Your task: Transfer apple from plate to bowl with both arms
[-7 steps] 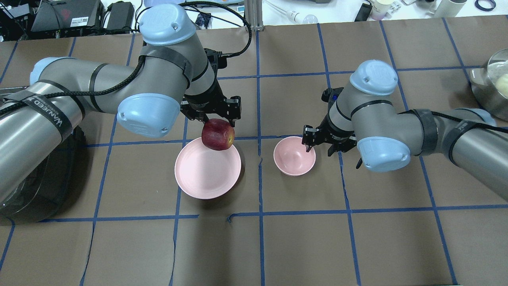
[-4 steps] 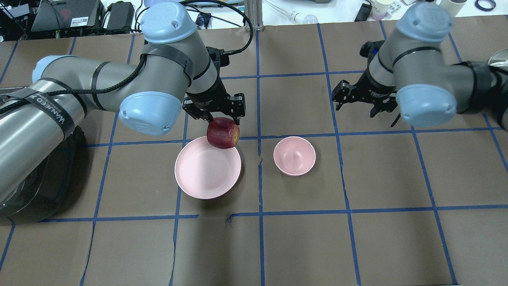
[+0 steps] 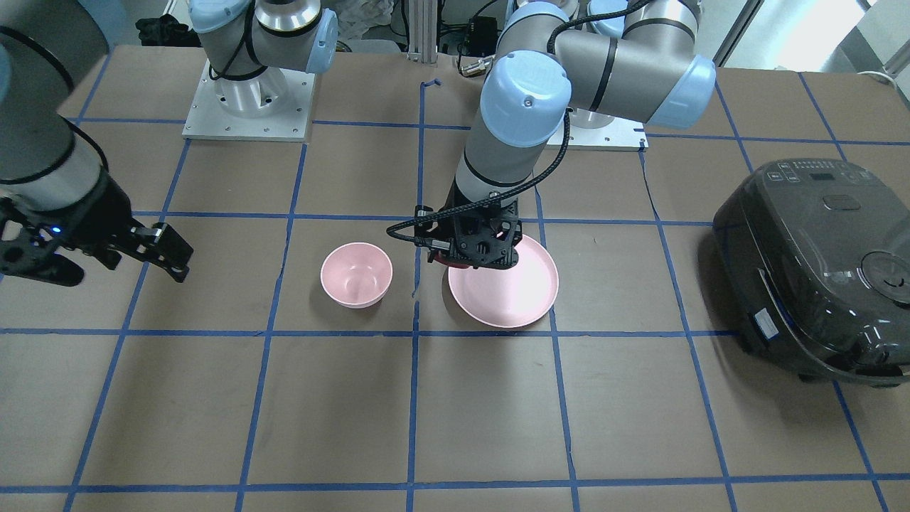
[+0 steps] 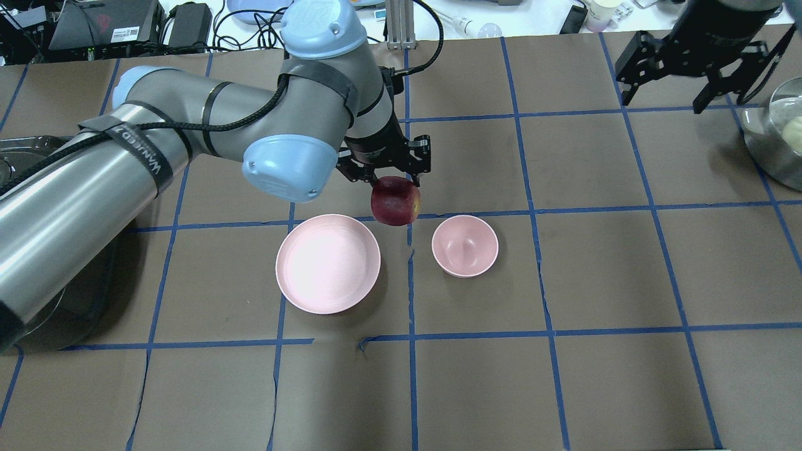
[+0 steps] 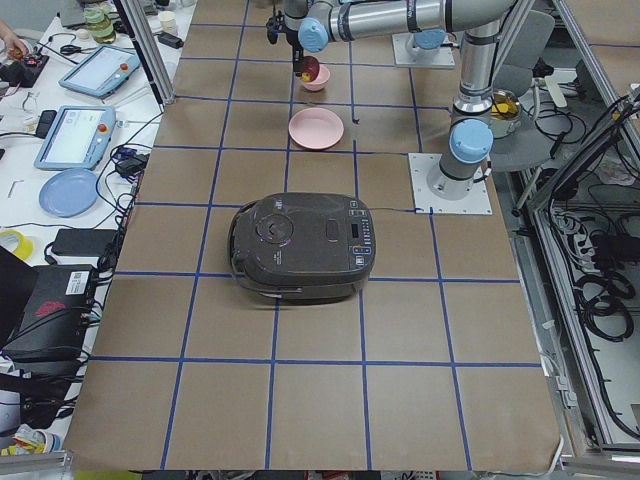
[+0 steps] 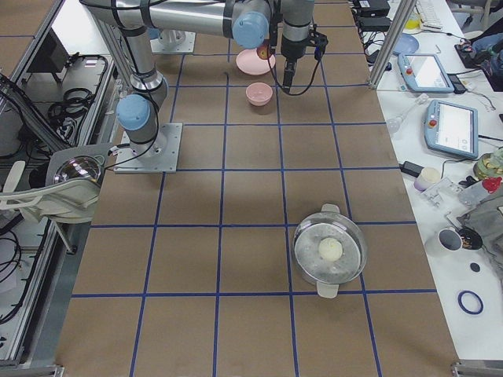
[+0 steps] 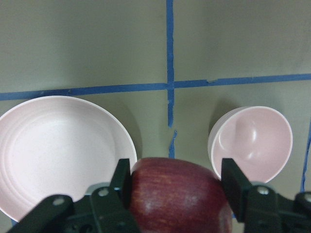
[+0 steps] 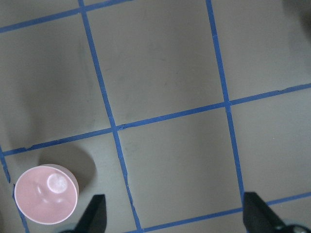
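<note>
Since a moment ago the left gripper has carried the small dark red apple off the wide, shallow pale pink plate. The fruit now hangs over the gap between the plate and the small deep pale pink bowl, clamped across its widest part. Meanwhile the right gripper has withdrawn to the far right, jaws spread and empty. I judge the apple firm and fairly weighty, its smooth round skin apt to slip, so a hold across the middle suits it. The bowl looks light and narrow-rimmed, so an off-centre release could tip it. Nothing stands between apple and bowl on the brown-papered table, and the steel pot sits well apart
</note>
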You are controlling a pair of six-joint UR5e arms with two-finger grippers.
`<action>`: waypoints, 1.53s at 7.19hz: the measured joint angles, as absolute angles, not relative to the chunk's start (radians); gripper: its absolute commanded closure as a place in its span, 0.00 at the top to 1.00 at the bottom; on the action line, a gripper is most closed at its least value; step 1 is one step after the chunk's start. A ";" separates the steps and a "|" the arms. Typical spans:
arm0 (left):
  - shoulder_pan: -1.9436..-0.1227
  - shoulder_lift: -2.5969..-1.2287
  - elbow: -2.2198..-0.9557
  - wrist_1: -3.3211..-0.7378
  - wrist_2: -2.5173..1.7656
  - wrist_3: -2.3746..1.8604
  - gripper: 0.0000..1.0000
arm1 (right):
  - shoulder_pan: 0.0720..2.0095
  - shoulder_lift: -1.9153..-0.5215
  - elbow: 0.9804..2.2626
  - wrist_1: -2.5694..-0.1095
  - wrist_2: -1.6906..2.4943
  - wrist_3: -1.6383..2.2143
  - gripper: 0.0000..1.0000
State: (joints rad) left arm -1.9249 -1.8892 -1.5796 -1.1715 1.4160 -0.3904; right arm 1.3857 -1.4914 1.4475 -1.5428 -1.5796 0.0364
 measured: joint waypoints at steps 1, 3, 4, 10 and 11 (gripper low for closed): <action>-1.959 -1.927 -1.549 -1.167 1.416 -0.466 0.00 | 1.415 -1.508 1.428 -1.521 -1.583 0.082 1.00; -2.013 -2.008 -1.527 -1.083 1.416 -0.614 0.00 | 1.520 -1.512 1.425 -1.542 -1.593 0.179 1.00; -2.034 -2.045 -1.524 -1.038 1.418 -0.660 0.00 | 1.553 -1.511 1.428 -1.559 -1.596 0.202 1.00; -2.074 -2.091 -1.568 -1.005 1.475 -0.640 0.71 | 1.571 -1.508 1.434 -1.566 -1.601 0.202 1.00; -2.076 -2.091 -1.586 -1.000 1.475 -0.642 0.90 | 1.570 -1.508 1.434 -1.564 -1.601 0.202 1.00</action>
State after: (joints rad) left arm -2.0760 -2.0911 -1.5860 -0.9997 1.4750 -0.6425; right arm 1.5704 -1.5080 1.4338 -1.5642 -1.6013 0.2021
